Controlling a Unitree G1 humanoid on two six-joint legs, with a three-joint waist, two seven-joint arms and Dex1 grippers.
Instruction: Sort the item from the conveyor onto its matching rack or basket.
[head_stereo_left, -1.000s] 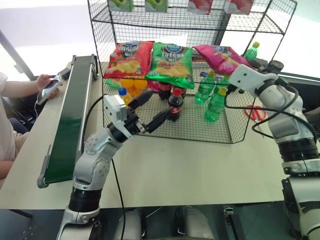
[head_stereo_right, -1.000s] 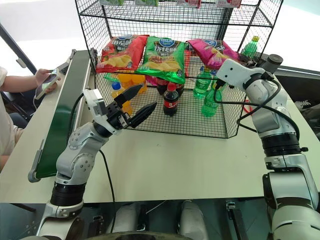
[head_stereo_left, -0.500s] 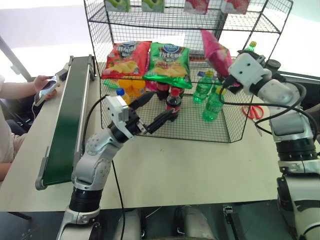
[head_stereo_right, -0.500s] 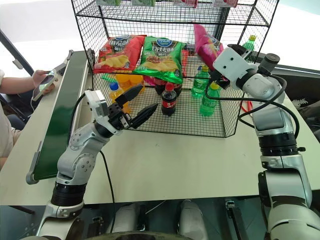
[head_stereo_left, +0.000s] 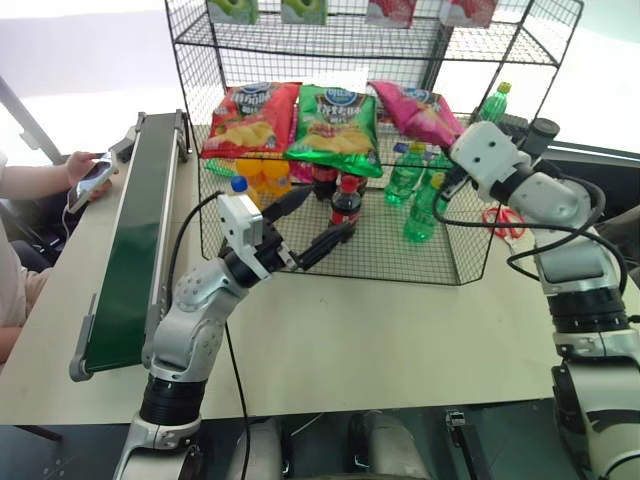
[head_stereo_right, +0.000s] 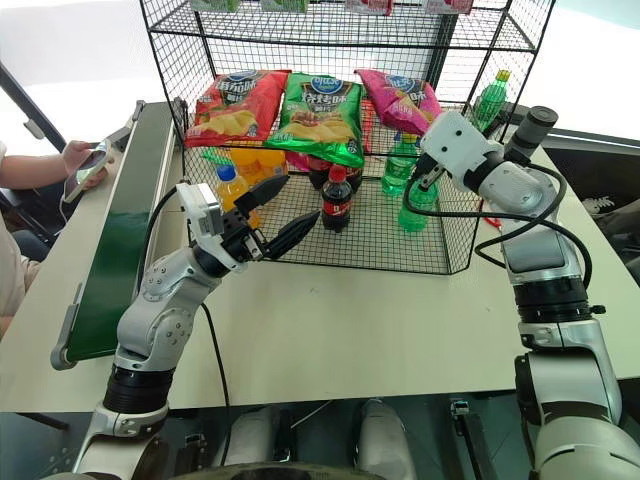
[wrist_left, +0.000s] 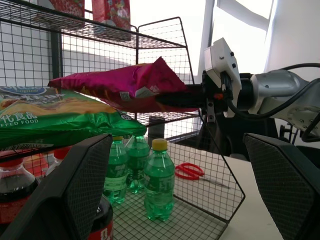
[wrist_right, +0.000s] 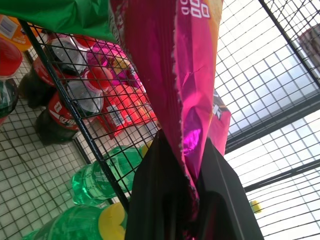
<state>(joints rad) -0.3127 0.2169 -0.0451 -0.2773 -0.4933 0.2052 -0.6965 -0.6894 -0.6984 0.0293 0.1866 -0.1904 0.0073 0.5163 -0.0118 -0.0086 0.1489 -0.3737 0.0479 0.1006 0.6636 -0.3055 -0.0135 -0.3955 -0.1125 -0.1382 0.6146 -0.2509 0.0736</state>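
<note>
The item, a glossy magenta-pink chip bag (head_stereo_left: 412, 107), lies on the middle shelf of the black wire rack (head_stereo_left: 455, 270), to the right of a green bag. My right gripper (wrist_left: 172, 98) reaches in from the right, shut on the bag's near edge. In the right wrist view the black fingers (wrist_right: 160, 200) pinch the pink foil (wrist_right: 170, 75). My left gripper (head_stereo_left: 330, 208) hangs open in front of the rack's lower tier with nothing in it. Along the table's left side runs the dark green conveyor (head_stereo_left: 130, 260), its belt bare.
A red chip bag (head_stereo_left: 250, 115) and a green one (head_stereo_left: 335, 120) share the shelf. Cola (head_stereo_left: 345, 205), green (head_stereo_left: 420, 210) and orange (head_stereo_left: 245, 190) bottles stand below. Red scissors (head_stereo_left: 505, 222) lie right of the rack. A person's hand holds a phone (head_stereo_left: 88, 172) by the conveyor.
The right gripper has shut on the pink bag. Half a second ago the bag stood up on edge; now it lies flatter on the shelf. The left arm has kept still.
</note>
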